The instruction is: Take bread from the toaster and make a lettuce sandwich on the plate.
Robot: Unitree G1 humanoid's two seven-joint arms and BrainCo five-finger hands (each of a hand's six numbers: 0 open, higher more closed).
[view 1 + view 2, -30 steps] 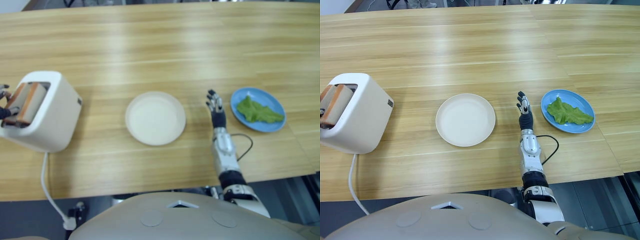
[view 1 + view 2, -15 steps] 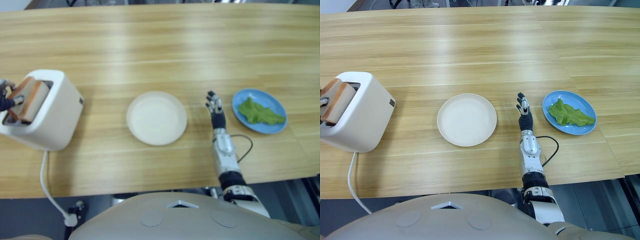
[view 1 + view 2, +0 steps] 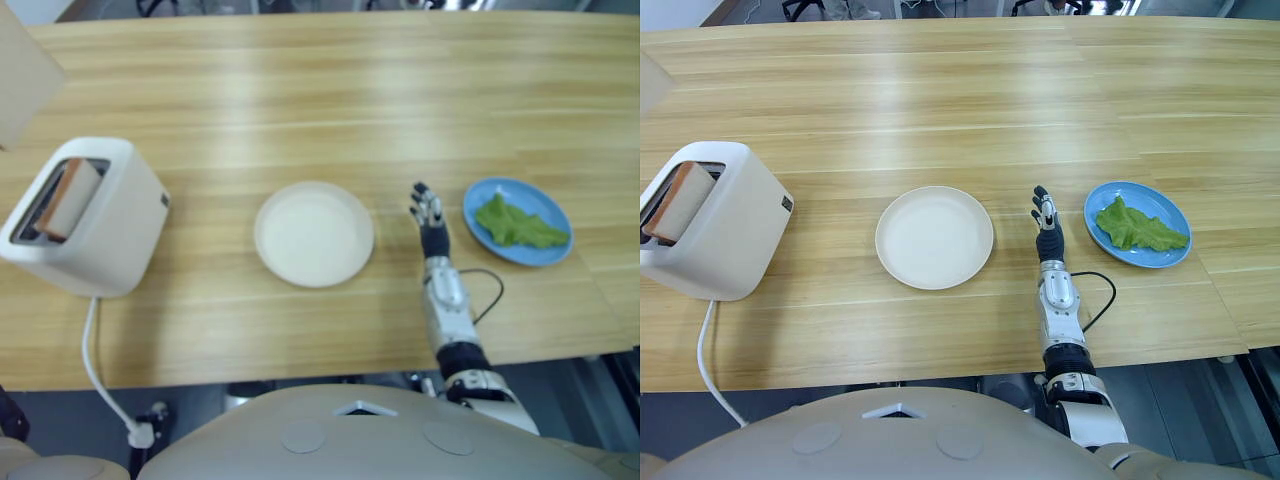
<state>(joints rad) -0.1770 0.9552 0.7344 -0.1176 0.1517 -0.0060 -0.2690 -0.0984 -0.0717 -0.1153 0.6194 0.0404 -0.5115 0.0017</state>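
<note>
Glossy wood-grain table (image 3: 940,90), smooth matt toaster (image 3: 735,240), matt plate (image 3: 934,238).

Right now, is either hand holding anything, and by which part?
The right hand, by the plate, is open and holds nothing. A pale slab at the upper left may be lifted bread; its hold cannot be told.

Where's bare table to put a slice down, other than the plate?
Widest free patch: the whole far table beyond toaster, white plate and blue plate. Also bare between toaster and white plate. Tight: right hand fills the gap between white plate and blue plate.
</note>
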